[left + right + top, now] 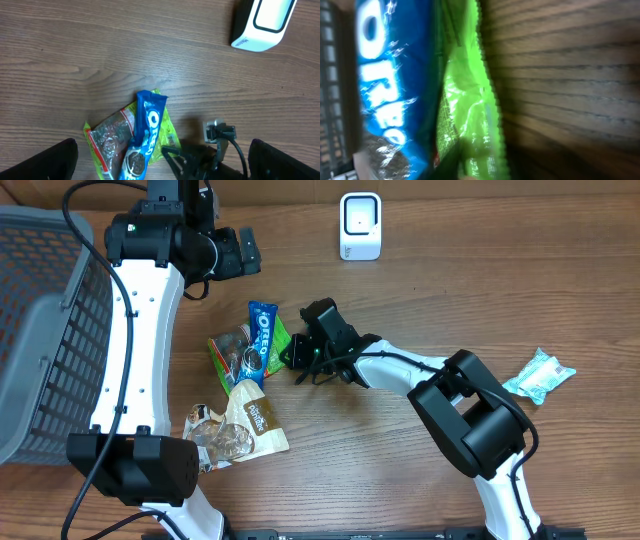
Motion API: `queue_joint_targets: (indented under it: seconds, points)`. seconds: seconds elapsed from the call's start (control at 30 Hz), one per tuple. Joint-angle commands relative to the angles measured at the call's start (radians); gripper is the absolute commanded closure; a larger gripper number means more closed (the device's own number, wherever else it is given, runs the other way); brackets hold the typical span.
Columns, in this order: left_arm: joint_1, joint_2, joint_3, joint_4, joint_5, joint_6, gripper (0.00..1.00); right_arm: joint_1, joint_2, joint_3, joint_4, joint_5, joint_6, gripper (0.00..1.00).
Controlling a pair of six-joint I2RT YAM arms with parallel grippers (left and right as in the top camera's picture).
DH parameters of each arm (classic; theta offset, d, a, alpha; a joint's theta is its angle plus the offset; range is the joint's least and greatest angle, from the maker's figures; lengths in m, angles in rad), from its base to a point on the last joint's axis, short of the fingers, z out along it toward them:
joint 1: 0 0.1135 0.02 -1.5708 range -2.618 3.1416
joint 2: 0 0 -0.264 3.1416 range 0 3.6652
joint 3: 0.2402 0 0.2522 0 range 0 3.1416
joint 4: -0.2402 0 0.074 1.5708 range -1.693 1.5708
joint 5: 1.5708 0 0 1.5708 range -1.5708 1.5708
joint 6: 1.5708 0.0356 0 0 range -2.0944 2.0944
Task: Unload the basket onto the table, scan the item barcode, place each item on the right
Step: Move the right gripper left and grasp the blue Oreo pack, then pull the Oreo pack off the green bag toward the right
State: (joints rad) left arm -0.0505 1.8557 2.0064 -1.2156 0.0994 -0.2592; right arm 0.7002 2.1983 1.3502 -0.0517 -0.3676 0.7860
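The right end effector (298,360) sits low on the counter (420,290) at the right edge of a green snack packet (225,352), its black fingers (172,154) right against the crimped border. Its own wrist camera is filled by that green packet (467,110) and the blue Oreo pack (380,85) beside it. Whether the jaws have actually clamped onto the film cannot be told from any view. The Oreo pack (262,330) lies lengthwise across the green packet, overlapping it, near the middle of the counter. The white barcode scanner (360,225) stands upright at the far edge, well apart from the packets. The left end effector (235,252) hangs above the counter between the basket and the scanner with its fingers spread wide and nothing between them. Its camera looks down on the green packet (112,137) and the Oreo pack (142,137). A grey mesh basket (40,330) occupies the left side. A beige pouch (255,415) and a clear wrapped snack (215,442) lie just below the green packet, and a pale teal packet (540,375) rests far to the right.
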Motion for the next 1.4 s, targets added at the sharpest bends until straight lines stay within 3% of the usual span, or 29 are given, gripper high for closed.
queue_joint_targets:
  seconds: [0.0,0.13,0.43,0.6,0.9,1.1,1.2,1.27,1.37]
  points:
    - [-0.004,0.002,0.014,0.001,-0.006,-0.01,0.0,-0.014,0.031,-0.001,-0.006,-0.024,0.003,0.96]
    - [-0.004,0.002,0.014,0.001,-0.006,-0.01,0.0,-0.098,-0.046,0.0,-0.125,-0.119,-0.025,0.96]
    - [-0.004,0.002,0.014,0.001,-0.006,-0.01,0.0,-0.171,-0.354,0.0,-0.513,-0.057,-0.496,0.96]
    - [-0.004,0.002,0.014,0.001,-0.006,-0.01,0.0,-0.141,-0.491,0.0,-0.719,0.043,-0.644,0.96]
    - [-0.004,0.002,0.014,0.001,-0.006,-0.01,0.0,-0.121,-0.61,0.003,-0.882,0.098,-0.663,0.96]
    - [-0.004,0.002,0.014,0.001,-0.006,-0.01,0.0,-0.16,-0.639,0.148,-1.032,0.098,-0.643,0.96]
    - [-0.004,0.002,0.014,0.001,-0.006,-0.01,0.0,-0.174,-0.63,0.146,-0.988,0.098,-0.561,0.71]
    - [-0.004,0.002,0.014,0.001,-0.006,-0.01,0.0,-0.173,-0.608,0.146,-0.949,0.098,-0.488,0.62]
    - [-0.004,0.002,0.014,0.001,-0.006,-0.01,0.0,-0.17,-0.546,0.146,-0.909,0.109,-0.334,0.22]
